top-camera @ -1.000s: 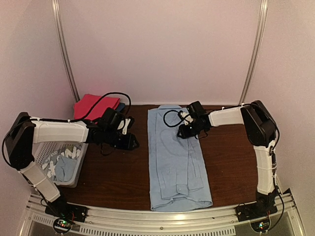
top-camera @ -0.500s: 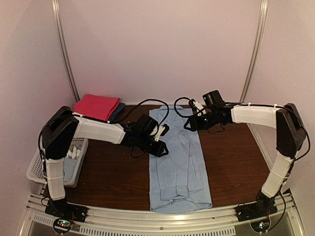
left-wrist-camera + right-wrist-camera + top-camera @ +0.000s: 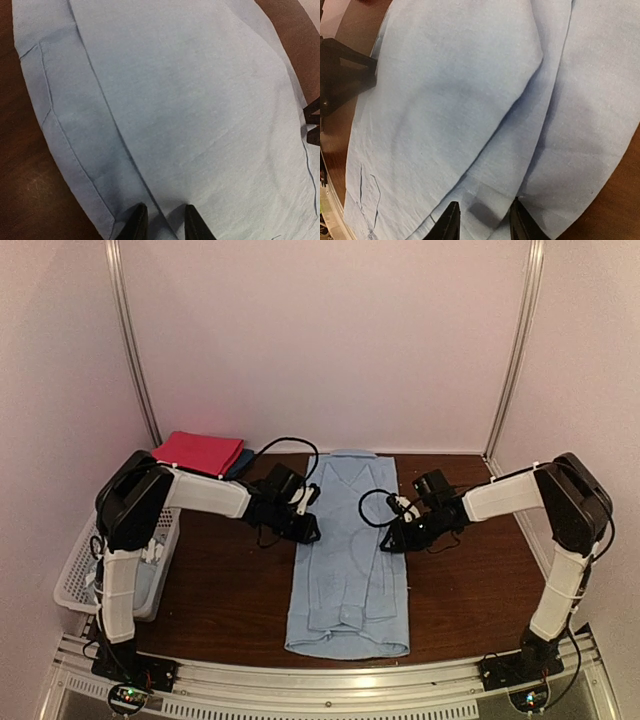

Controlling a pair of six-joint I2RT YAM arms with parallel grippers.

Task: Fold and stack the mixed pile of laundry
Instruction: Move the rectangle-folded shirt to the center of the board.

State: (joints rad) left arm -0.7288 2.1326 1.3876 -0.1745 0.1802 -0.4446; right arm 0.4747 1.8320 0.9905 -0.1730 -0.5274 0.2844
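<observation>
A large plain light blue shirt [image 3: 345,590] lies folded lengthwise down the middle of the brown table [image 3: 220,600], collar end at the back. My left gripper [image 3: 308,532] is at the shirt's left edge about mid-length. In the left wrist view [image 3: 164,226] its jaws stand narrow with a ridge of the shirt [image 3: 190,100] between them. My right gripper [image 3: 388,540] is at the right edge opposite. In the right wrist view [image 3: 484,224] its jaws stand narrow on the layered edge of the shirt [image 3: 455,90]. More light blue garments [image 3: 135,575], one with white print, lie in the basket.
A white perforated basket [image 3: 75,580] stands at the table's left edge. A folded magenta cloth [image 3: 198,452] lies on a dark blue one [image 3: 236,468] at the back left. Walls and metal posts close in the back and sides.
Both grippers now sit on the shirt's edges at mid-length; the right one came nearer, the left one moved right, then slightly left. The shirt has shifted left.
</observation>
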